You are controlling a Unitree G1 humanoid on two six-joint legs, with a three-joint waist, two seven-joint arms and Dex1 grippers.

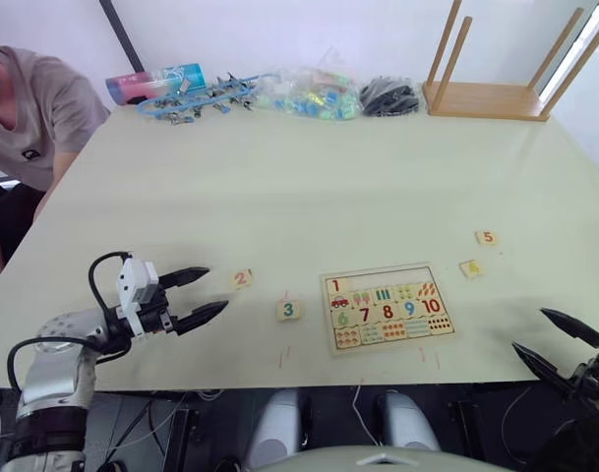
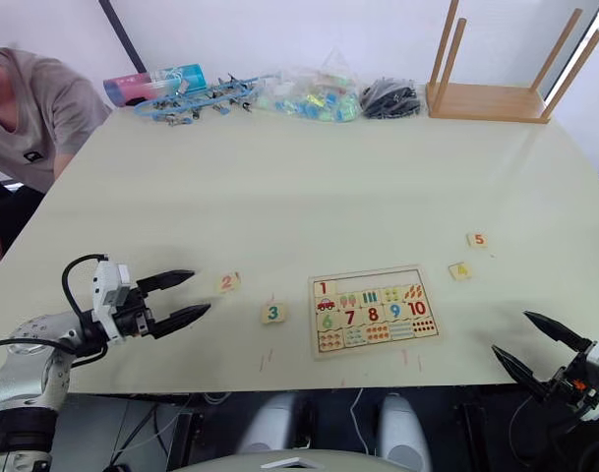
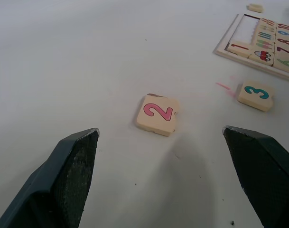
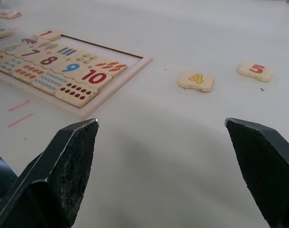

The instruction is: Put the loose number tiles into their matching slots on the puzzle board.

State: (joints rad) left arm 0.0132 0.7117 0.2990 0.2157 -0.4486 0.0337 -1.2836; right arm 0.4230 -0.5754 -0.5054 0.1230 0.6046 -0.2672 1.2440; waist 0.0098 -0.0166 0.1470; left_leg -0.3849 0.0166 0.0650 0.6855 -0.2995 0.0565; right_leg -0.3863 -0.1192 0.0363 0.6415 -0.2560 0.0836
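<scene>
Lower left of the frame, the left gripper (image 1: 196,294) is spread wide with nothing held, and the 2 tile (image 1: 241,279) is found flat on the bench (image 1: 309,187), just ahead between its jaws. Right gripper (image 1: 558,341), also released, is parked far off.

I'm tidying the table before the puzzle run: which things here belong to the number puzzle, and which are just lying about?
Belongs to the job:
puzzle board
tile 1, already in its slot
tile 2
tile 3
tile 4
tile 5

Just lying about:
upturned wooden stool
bag of coloured pieces
black bundle
blue clips
</scene>
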